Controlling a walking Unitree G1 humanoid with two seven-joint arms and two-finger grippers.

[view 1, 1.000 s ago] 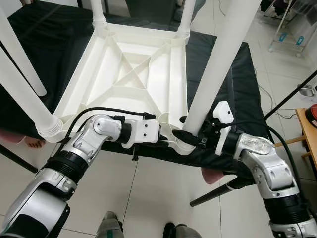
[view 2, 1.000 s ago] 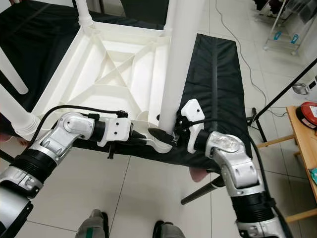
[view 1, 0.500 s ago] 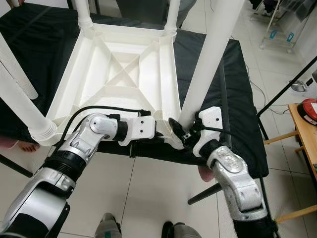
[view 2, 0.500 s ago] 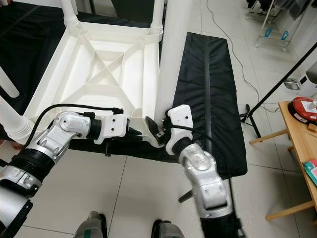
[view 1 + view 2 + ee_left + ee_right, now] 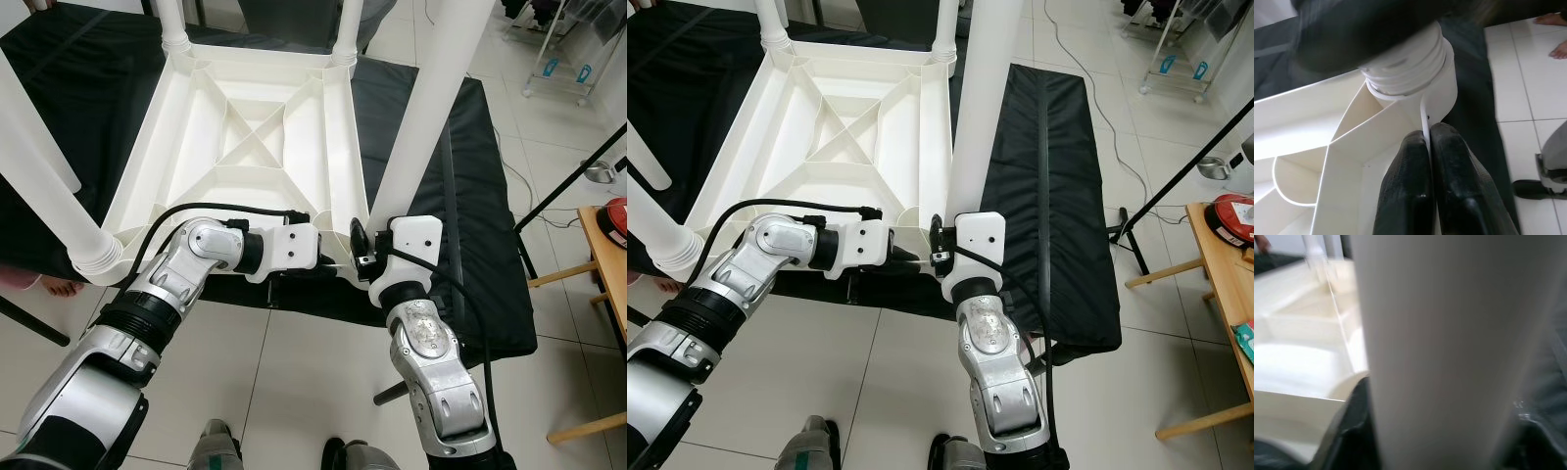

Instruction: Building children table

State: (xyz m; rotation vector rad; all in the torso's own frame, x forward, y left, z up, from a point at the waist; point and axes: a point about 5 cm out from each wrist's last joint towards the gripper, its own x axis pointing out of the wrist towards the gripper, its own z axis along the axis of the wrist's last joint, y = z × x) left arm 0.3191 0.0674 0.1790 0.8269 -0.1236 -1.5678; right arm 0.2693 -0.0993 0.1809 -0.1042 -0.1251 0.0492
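Table upturned; rim pinched by left gripper.

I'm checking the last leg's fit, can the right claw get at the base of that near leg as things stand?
Probably yes: the right claw is already at the base of the near leg, beside the socket corner of the upturned table. Nothing seems to stand between them.

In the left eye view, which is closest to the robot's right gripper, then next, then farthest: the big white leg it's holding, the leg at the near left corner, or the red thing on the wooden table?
1. White leg, in the right gripper.
2. Near-left corner leg, across the white tabletop, on the robot's left.
3. Red thing, far right on the wooden table.
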